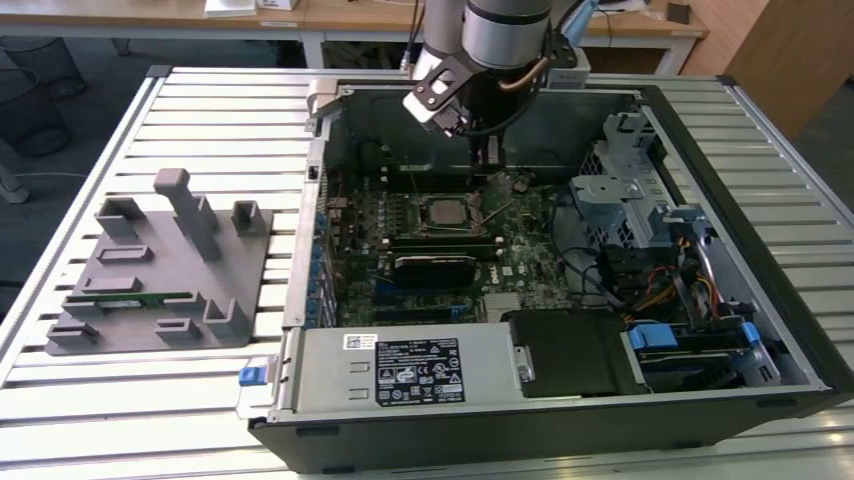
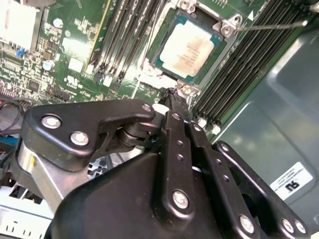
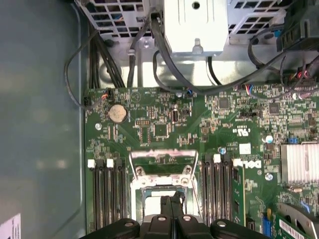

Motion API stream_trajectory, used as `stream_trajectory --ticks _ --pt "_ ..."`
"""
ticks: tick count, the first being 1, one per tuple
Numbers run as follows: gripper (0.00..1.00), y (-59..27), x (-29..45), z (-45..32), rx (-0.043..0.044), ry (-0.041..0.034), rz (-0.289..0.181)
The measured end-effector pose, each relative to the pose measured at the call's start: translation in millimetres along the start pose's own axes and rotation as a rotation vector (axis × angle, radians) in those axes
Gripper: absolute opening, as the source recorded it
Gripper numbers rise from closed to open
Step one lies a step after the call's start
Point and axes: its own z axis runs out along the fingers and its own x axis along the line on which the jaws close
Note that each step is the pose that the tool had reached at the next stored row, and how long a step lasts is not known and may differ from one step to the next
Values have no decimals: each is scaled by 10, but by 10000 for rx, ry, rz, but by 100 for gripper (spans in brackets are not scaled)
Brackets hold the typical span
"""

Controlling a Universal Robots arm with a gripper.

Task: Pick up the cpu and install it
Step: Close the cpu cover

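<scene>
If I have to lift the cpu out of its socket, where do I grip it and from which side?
Probably by two opposite edges of its rim, coming straight down from above. The cpu lies flat in the socket, silver top up, and memory slots flank it, leaving little room for a sideways approach. The gripper hangs close above.

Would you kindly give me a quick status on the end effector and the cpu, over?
End effector shut, empty, above the socket edge. Cpu lying in the socket, not gripped. Nothing between them.
</scene>
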Motion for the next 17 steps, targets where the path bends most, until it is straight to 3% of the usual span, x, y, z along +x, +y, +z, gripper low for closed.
stream_trajectory --ticks 6,13,17 --pt "11 113 6 3 5 0 -1" --pt "11 125 9 -75 4 2 0" --pt "11 223 14 -74 15 -1 1"
